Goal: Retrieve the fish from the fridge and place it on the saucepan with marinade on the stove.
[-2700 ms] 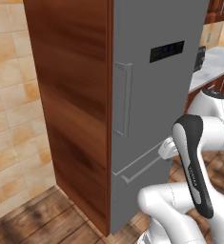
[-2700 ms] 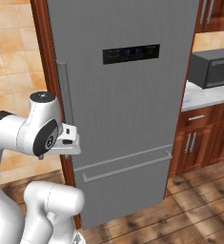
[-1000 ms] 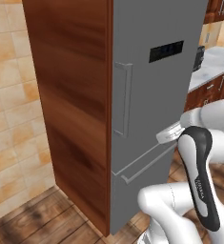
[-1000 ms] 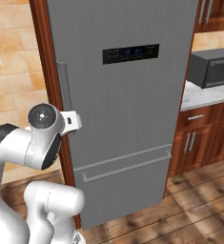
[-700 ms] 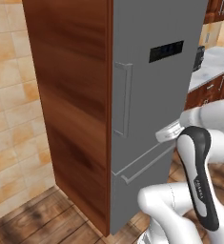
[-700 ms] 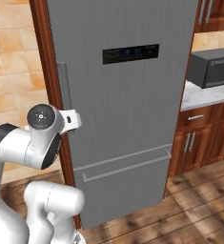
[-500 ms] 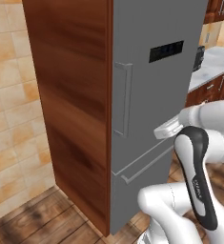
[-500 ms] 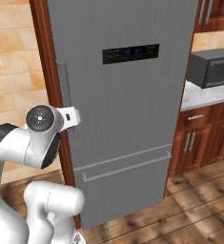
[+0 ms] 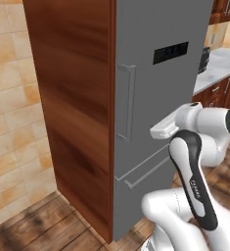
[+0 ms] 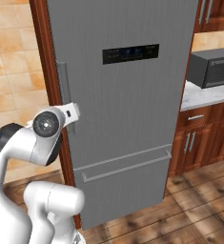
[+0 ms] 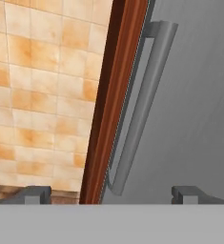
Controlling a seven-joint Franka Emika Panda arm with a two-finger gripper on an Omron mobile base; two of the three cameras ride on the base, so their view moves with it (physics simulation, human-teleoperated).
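Up close, faced the fridge (image 10: 127,109) door handle (image 11: 142,105) — claw (image 11: 111,193) spread wide, gripping nothing, door shut.

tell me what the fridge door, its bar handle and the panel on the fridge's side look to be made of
Fridge door: seemingly brushed grey metal, with an even matte sheen and fine vertical grain.
Bar handle: likely the same metal, smooth and rounded, with soft shading along its length.
Side panel: apparently dark brown wood or wood veneer, with streaky, roughly horizontal grain.
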